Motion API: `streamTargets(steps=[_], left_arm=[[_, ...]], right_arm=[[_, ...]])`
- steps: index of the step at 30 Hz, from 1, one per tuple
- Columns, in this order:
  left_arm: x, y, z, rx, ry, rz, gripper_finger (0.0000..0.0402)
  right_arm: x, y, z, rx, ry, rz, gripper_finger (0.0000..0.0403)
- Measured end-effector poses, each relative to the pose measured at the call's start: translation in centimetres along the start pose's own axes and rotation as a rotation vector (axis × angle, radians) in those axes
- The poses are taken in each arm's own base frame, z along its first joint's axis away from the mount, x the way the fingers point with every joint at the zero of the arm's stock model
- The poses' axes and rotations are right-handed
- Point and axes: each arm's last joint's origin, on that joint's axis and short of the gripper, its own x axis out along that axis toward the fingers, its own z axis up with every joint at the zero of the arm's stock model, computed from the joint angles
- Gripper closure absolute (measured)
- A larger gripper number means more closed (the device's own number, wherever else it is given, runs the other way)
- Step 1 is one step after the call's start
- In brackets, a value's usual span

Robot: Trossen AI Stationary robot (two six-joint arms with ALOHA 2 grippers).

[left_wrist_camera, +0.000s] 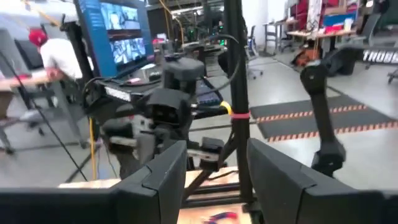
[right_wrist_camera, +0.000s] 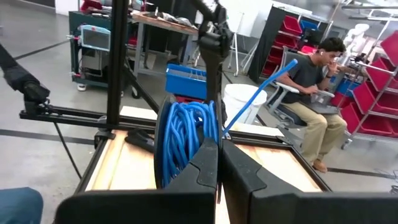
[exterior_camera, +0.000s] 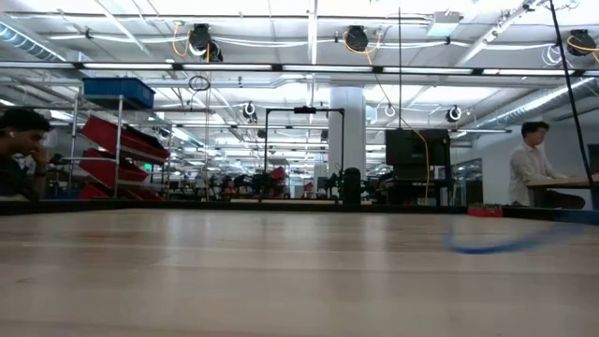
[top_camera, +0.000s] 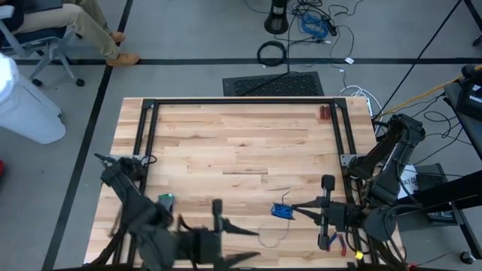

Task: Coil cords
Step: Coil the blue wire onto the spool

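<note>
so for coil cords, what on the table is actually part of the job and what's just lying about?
Job:
- blue cord, coiled bundle clamped in the shut right gripper at the near right of the table
- left gripper, open, empty, at the near edge

Lying about:
- red-handled pliers, near right corner
- small dark red item, far right edge of the table
</note>
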Motion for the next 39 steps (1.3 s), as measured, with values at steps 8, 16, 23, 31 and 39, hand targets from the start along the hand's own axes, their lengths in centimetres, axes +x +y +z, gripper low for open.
streamTargets(steps=[8, 16, 23, 31, 39], left_arm=[[1.0, -2.3, -6.5, 0.104, 0.285, 0.007, 0.0226], [3.6, -3.9, -10.8, 0.215, 0.220, 0.233, 0.0226], [4.0, -3.9, -9.8, 0.248, 0.141, 0.232, 0.0226], [5.0, -2.7, -10.2, 0.258, 0.155, 0.260, 0.0226], [5.9, -1.8, -10.3, 0.257, 0.158, 0.250, 0.0226]], right_arm=[[-0.3, 0.2, 0.0, -0.008, -0.003, 0.014, 0.0403], [-0.4, 0.4, 0.0, 0.008, -0.001, 0.090, 0.0403], [-0.4, 0.4, 0.0, 0.003, -0.001, 0.093, 0.0403], [-0.4, 0.4, 0.0, 0.003, 0.000, 0.093, 0.0403], [-0.4, 0.4, 0.0, 0.000, 0.000, 0.092, 0.0403]])
